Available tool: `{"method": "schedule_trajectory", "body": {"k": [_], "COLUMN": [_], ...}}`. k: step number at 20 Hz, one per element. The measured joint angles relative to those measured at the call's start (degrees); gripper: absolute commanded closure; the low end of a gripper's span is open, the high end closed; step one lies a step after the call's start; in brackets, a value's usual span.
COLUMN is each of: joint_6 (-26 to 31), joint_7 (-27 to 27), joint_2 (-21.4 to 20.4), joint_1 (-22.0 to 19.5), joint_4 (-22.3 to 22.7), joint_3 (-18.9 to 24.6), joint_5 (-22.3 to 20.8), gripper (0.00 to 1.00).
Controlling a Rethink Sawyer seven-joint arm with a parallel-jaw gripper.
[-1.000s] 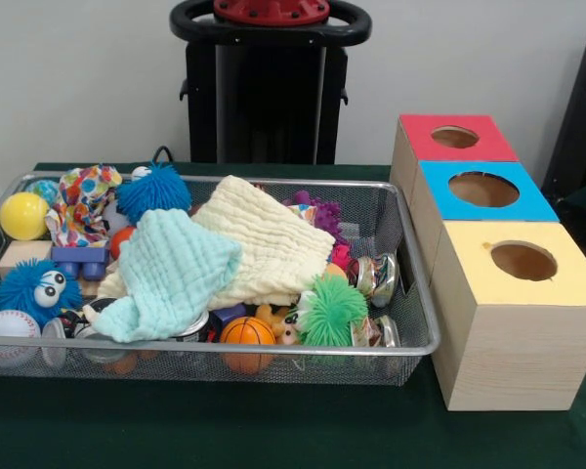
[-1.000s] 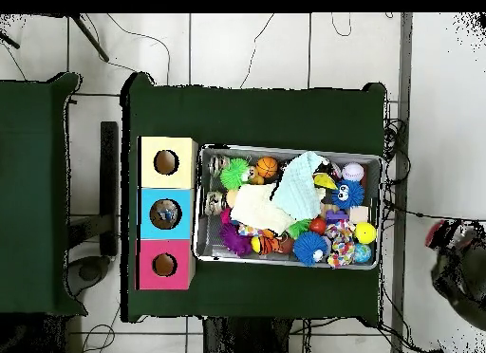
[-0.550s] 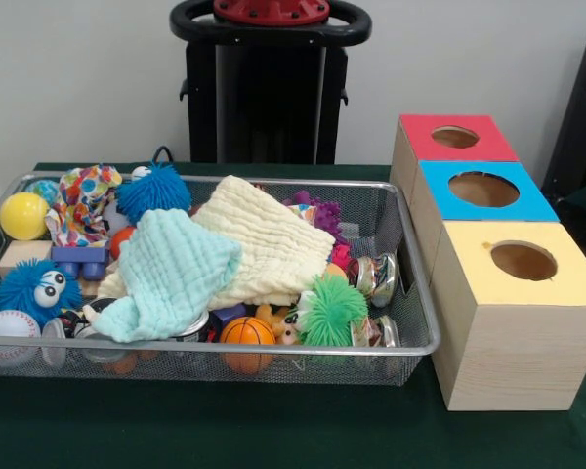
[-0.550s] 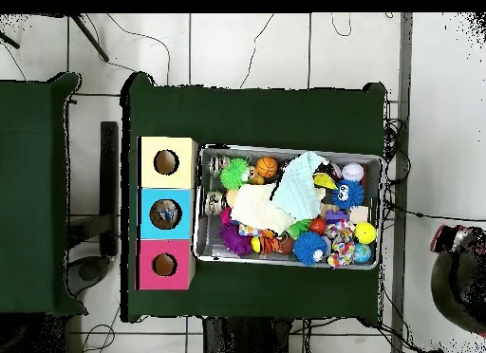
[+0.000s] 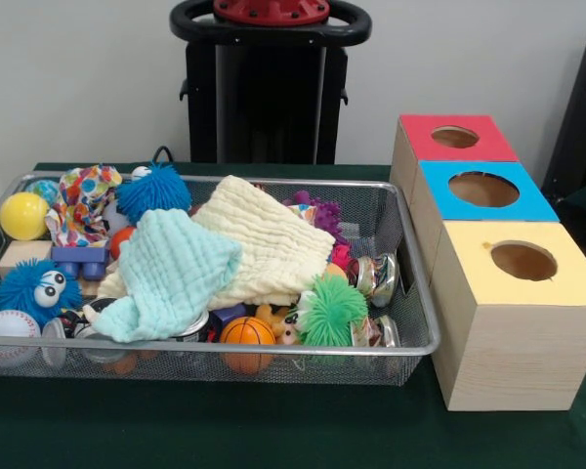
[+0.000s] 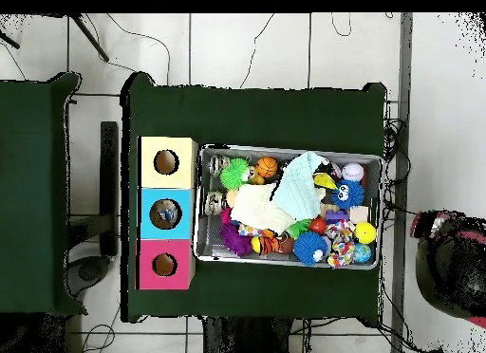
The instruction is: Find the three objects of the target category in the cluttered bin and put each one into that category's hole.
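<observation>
With the end effector off to the side of the bin, its jaws closed, the soft cream cloth (image 5: 264, 244) should lift lightly by a pinched fold.

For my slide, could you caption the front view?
A wire-mesh bin heaped with toys and two cloths beside three wooden boxes with red, blue and yellow holed tops.
</observation>
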Motion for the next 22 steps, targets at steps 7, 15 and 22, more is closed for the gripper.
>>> {"method": "schedule_trajectory", "body": {"k": [7,15,22], "joint_6": [-2.41,-2.60,-4.57], "joint_7": [0.00,0.00,0.00], "joint_2": [2.64,4.34,7.23], "joint_1": [2.48,4.16,7.52], "joint_4": [0.02,-0.01,-0.12], "joint_3": [0.33,0.43,-0.98], "joint_5": [-5.09,-6.42,-7.51], "gripper": [1.00,1.00,1.00]}}
